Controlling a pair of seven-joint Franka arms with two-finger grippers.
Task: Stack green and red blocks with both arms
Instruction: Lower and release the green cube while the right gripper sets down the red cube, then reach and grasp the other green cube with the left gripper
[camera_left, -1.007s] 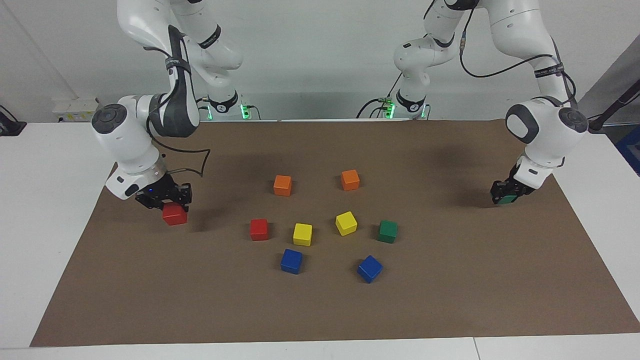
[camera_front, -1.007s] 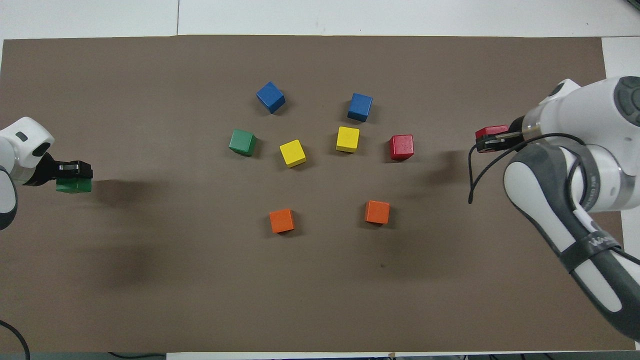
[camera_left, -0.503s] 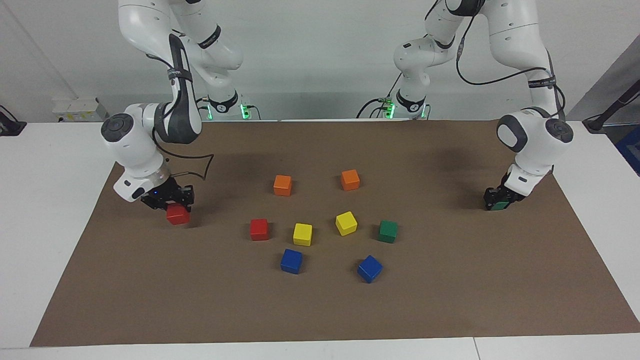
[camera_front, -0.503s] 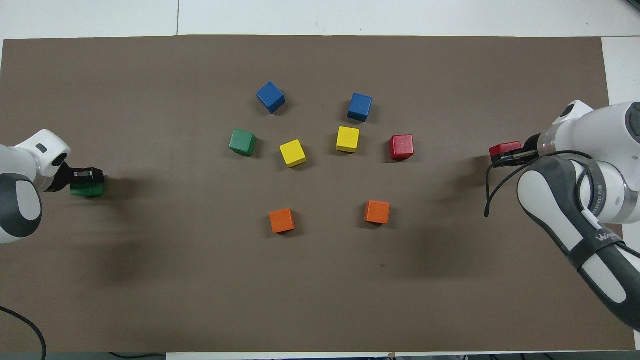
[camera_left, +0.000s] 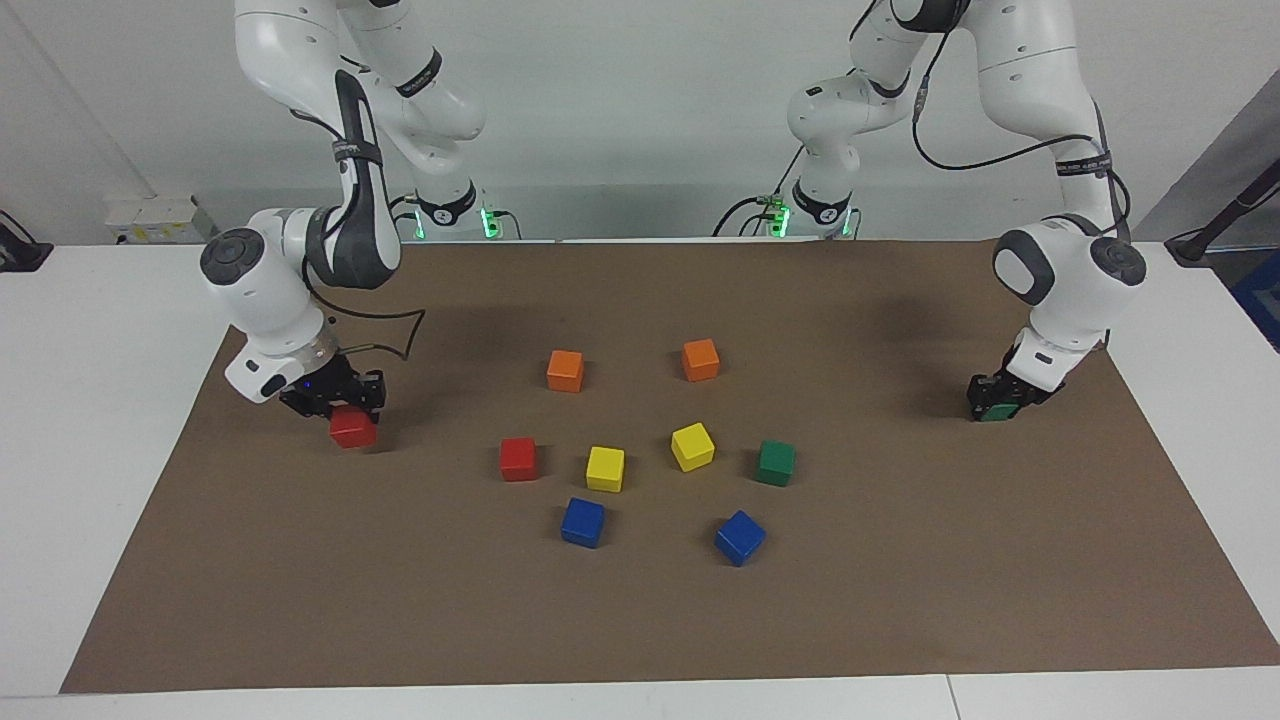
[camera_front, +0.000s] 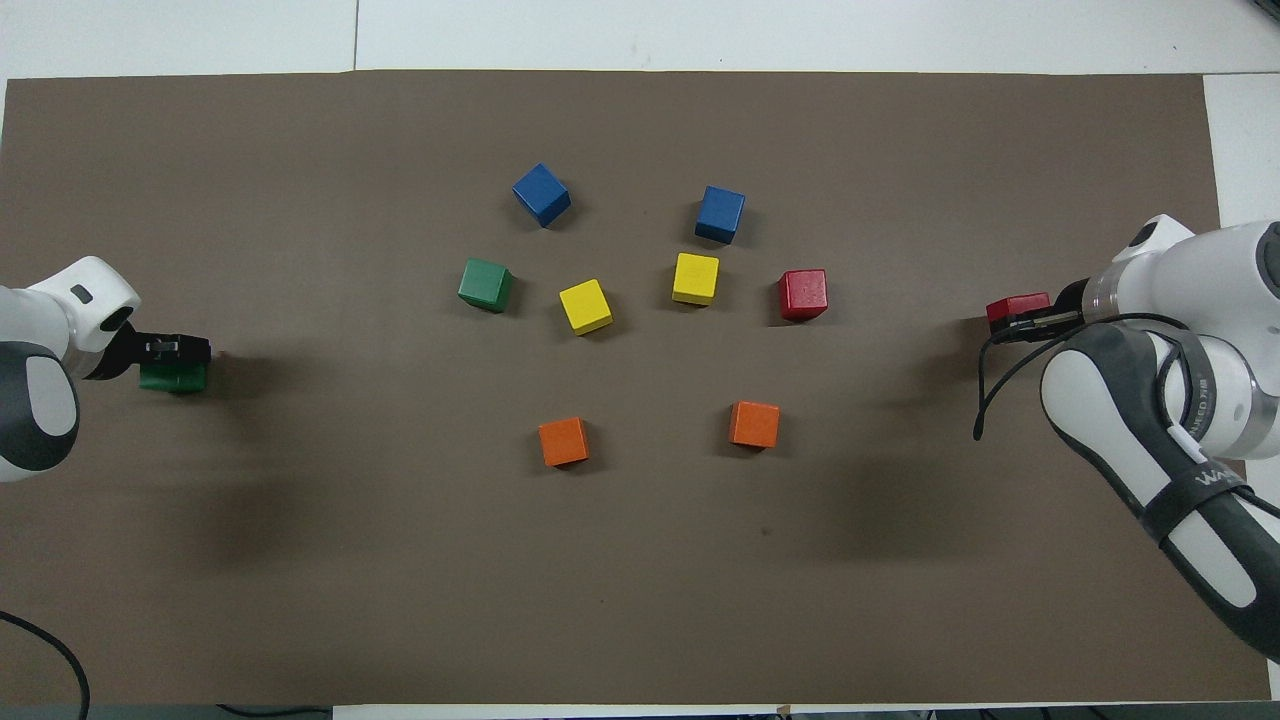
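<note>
My right gripper (camera_left: 335, 398) is shut on a red block (camera_left: 352, 428) and holds it a little above the brown mat, near the right arm's end of the table; both show in the overhead view, gripper (camera_front: 1027, 319) and block (camera_front: 1017, 304). My left gripper (camera_left: 998, 396) is letting go of a green block (camera_left: 996, 411) low at the mat near the left arm's end; gripper (camera_front: 176, 351) and block (camera_front: 172, 380) show overhead too. A second red block (camera_left: 518, 459) (camera_front: 803, 294) and a second green block (camera_left: 775, 463) (camera_front: 486, 285) lie loose mid-table.
Two orange cubes (camera_left: 565, 370) (camera_left: 700, 359) lie nearer the robots than the loose blocks. Two yellow cubes (camera_left: 605, 468) (camera_left: 692, 446) sit between the loose red and green blocks. Two blue cubes (camera_left: 583, 522) (camera_left: 739, 537) lie farther out. The brown mat (camera_left: 900, 600) covers the white table.
Both grippers have come down with their blocks. The green block now sits at mat level, the red one still above it. The loose cubes have not moved.
</note>
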